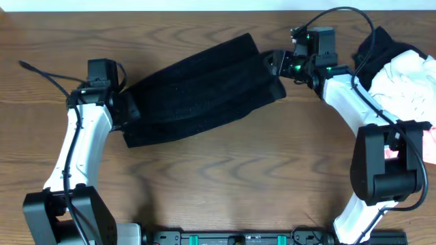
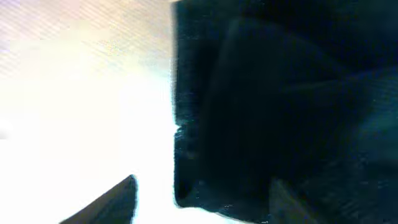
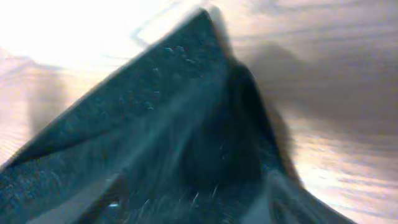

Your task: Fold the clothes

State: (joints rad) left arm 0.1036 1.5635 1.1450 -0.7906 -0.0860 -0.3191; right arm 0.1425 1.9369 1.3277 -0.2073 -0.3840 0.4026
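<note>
Garment point(image 1: 204, 88), one, black; left gripper point(image 1: 128, 112) and right gripper point(image 1: 274, 64) open above it.

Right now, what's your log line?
cloth: black, spread on table | left jaws: at one end | right jaws: at other end | grip: none

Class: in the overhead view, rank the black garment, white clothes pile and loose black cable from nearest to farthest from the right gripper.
1. black garment: below the right gripper, centre table.
2. white clothes pile: table's right edge.
3. loose black cable: far left.
</note>
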